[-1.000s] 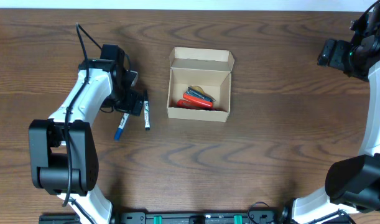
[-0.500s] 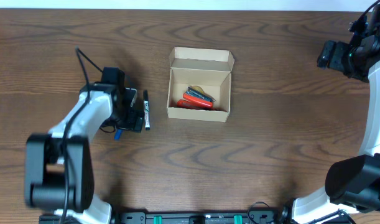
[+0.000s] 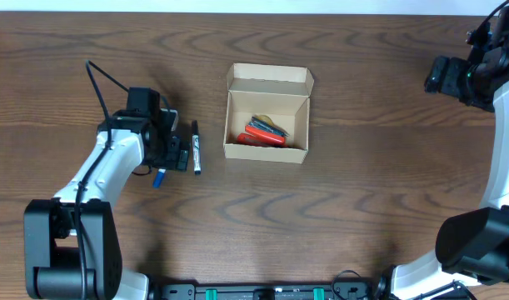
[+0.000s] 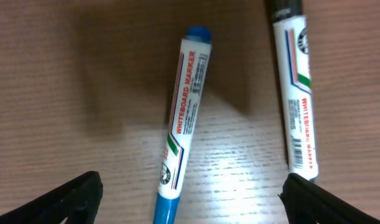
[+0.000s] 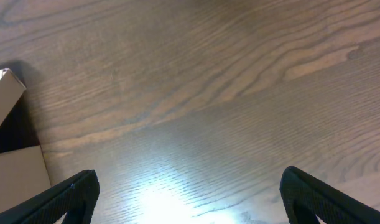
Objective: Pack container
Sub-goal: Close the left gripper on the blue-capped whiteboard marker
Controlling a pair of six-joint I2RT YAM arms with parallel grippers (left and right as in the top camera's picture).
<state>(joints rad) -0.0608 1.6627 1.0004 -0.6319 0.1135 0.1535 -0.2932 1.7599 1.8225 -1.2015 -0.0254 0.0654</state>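
Wooden table (image 3: 321, 208): left tool (image 4: 190, 196) spread, pointing down over blue marker (image 4: 183, 118); right tool (image 5: 190, 193) spread

Dark brown table (image 3: 337, 208) with wavy wood grain

My counter (image 3: 346, 208) is dark wood grain; the open container (image 3: 266, 153) sits mid-counter. A blue marker (image 4: 185, 112) and a black marker (image 3: 196, 150) lie near each other, left of it.

We count one box (image 3: 269, 79), two pens beside it, a blue pen (image 4: 183, 118) and a black pen (image 4: 295, 93), more pens inside (image 3: 262, 132) that we cannot count, and two robot arms (image 3: 112, 162).
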